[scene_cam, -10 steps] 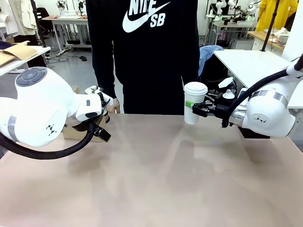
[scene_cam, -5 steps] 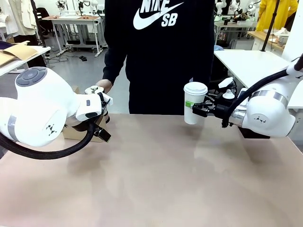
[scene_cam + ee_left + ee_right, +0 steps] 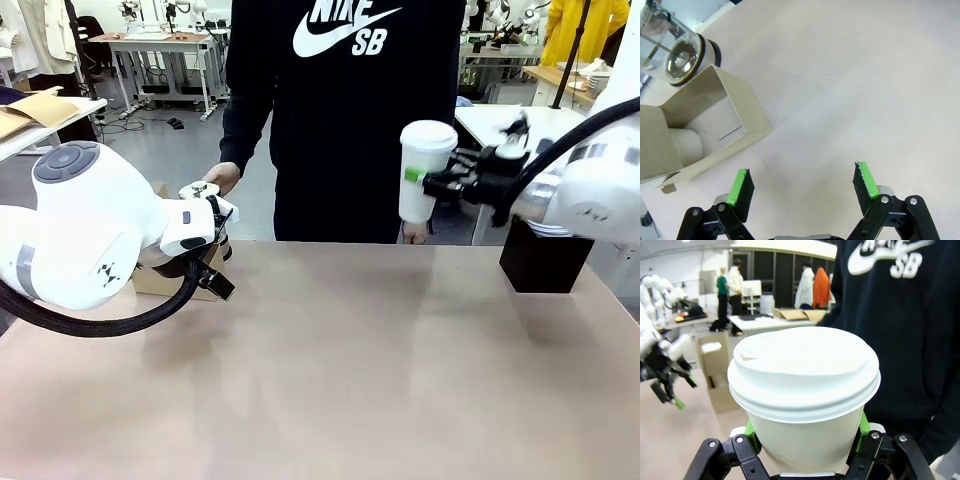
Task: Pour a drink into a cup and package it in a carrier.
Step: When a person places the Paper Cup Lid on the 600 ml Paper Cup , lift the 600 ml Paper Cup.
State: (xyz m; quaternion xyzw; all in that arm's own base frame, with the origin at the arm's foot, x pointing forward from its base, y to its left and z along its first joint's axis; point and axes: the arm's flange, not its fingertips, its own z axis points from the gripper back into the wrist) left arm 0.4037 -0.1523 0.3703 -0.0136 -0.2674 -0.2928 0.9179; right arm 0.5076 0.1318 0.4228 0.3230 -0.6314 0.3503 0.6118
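My right gripper (image 3: 428, 183) is shut on a white paper cup (image 3: 424, 170) with a white lid, held upright in the air over the table's far right edge. Close up, the cup (image 3: 805, 385) sits between the green pads (image 3: 753, 436). My left gripper (image 3: 802, 182) hangs open and empty above the bare table, and it shows at the far left (image 3: 220, 268). Beside it stands the brown cardboard carrier (image 3: 735, 107) with a white cup (image 3: 687, 142) inside. A clear glass plunger jug (image 3: 677, 52) stands past the carrier. I cannot make out the drink in it. The person's hand (image 3: 222, 178) is by the jug's lid (image 3: 200, 189).
A person in a black hoodie (image 3: 345, 120) stands at the far edge. A black box (image 3: 540, 262) sits at the far right of the table (image 3: 340, 380). Other tables and people show in the room behind.
My right gripper has lifted the lidded cup higher, uncovering the black box. The person has shifted to the right and brought a hand to the jug. My left arm has stayed still.
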